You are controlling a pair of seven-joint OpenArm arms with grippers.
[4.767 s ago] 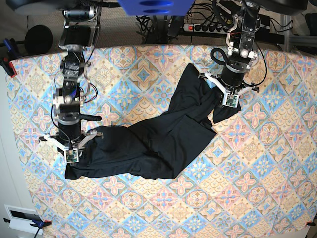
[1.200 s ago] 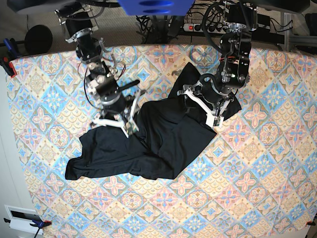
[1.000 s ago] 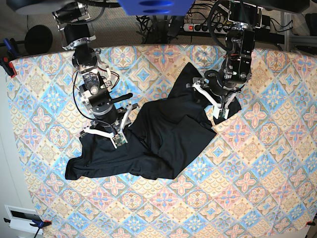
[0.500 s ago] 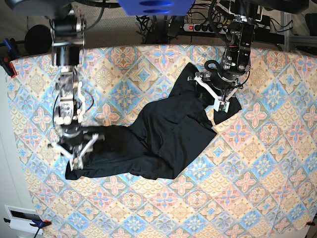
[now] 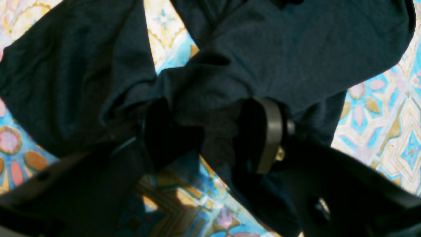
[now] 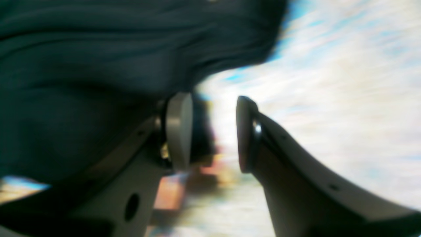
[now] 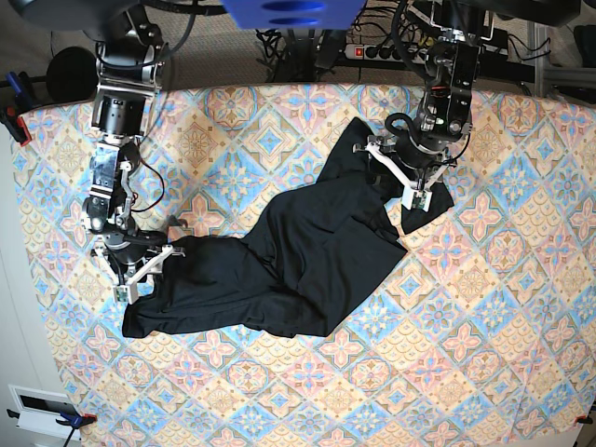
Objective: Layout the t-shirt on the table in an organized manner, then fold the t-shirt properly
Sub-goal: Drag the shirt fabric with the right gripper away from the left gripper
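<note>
Black and crumpled, the shirt (image 7: 298,261) lies unfolded across the middle of the table (image 7: 484,317), running on a slant from the near left toward the far right. Its nearest part is a broad band ending in a corner close to the table's left edge. From there the cloth rises through a wide, wrinkled middle to a narrower strip that reaches almost to the far edge.

At that near left end sits the right gripper (image 7: 140,275), low over the shirt's edge. Its wrist view is badly smeared, but it shows the two pale fingers (image 6: 179,131) standing apart with bare patterned cloth between them and nothing in the gap; the dark shirt fills the upper left of that view, just beside the left finger.

Farther off, near the far right of the table, the left gripper (image 7: 414,186) is over the shirt's upper end, beside a small flap that sticks out to the right. In its wrist view the jaws are open over a bunched fold of the shirt (image 5: 263,49), which spreads away above them, with pastel tiles showing on both sides and beneath.
</note>
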